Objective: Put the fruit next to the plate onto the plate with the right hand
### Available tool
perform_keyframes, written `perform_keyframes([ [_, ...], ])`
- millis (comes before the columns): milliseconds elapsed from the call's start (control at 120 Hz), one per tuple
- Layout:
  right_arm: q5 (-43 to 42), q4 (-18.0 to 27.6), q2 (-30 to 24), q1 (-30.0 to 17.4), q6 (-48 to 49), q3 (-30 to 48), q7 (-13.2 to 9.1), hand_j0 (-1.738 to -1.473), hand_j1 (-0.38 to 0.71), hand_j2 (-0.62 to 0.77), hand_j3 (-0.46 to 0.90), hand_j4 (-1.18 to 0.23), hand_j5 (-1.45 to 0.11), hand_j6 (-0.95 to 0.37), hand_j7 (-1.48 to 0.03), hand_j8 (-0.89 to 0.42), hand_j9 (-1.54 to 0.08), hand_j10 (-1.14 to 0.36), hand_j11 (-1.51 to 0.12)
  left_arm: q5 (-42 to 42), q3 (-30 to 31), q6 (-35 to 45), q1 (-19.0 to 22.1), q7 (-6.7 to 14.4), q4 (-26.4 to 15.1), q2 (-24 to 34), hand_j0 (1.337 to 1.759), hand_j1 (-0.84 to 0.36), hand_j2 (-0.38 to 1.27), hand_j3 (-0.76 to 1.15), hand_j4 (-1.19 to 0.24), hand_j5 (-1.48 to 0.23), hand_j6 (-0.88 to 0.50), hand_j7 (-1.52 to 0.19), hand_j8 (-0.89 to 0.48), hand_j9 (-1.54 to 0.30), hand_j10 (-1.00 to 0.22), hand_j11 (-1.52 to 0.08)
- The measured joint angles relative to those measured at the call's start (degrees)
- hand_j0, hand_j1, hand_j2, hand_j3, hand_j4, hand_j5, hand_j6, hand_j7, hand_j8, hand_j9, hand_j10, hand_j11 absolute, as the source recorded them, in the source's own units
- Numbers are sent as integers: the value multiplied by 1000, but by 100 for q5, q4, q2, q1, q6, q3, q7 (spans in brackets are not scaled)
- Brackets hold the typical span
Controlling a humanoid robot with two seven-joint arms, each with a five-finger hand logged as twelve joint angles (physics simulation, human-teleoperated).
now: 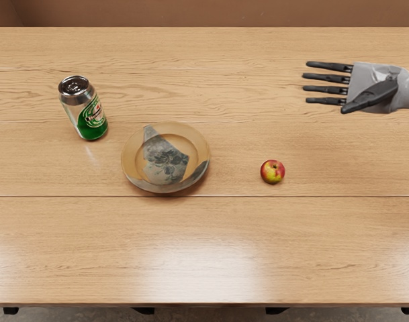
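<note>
Currently the apple (273, 172) lies on the table (204, 255) right of centre, near the plate (165, 157) but apart. Right hand (355, 86), upper right, fingers spread, holds nothing. Green can (83, 107) stands upper left.

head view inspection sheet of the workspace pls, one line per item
surface: wooden table, bare over most of its area
job's things: apple lies on the table to the picture's right of the plate, apart from it; the plate holds no fruit
clutter: green can stands to the upper left of the plate, not touching it
hands: right hand at the right edge, fingers extended, holding nothing, far side of the apple; left hand not in view
cables: nothing seen
surroundings: brown wall behind the table, grey floor strip below it
</note>
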Motion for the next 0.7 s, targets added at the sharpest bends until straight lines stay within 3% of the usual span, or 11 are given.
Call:
perform_keyframes([
  [217, -136, -66, -12, 43, 2, 234, 31, -1658, -312, -6, 0, -28, -40, -26, -40, -27, -40, -28, -40, 3, 0, 1, 0, 0, 0, 0, 1658, 55, 49, 0, -245, -318, -245, -318, -245, -318, -245, -318],
  [358, -1988, 40, -124, 185, 2, 866, 146, -1658, -311, -6, 0, -29, -41, -28, -41, -29, -41, -29, -41, 2, 0, -1, 0, 0, 0, 0, 1658, 55, 49, 0, -245, -318, -245, -318, -245, -318, -245, -318],
  [558, -4379, 1691, -331, 216, 1, 1099, 219, -1658, -311, -6, 0, -32, -42, -32, -42, -32, -42, -32, -42, 1, 0, 0, 0, 0, 0, 0, 1658, 55, 49, 0, -245, -318, -245, -318, -245, -318, -245, -318],
  [700, -4954, 2458, -138, 168, -110, 982, -103, -1658, -307, -6, 0, -37, -47, -38, -47, -37, -47, -37, -47, 2, 1, 1, 0, 0, 1, 0, 1658, 55, 49, 0, -245, -318, -245, -318, -245, -318, -245, -318],
])
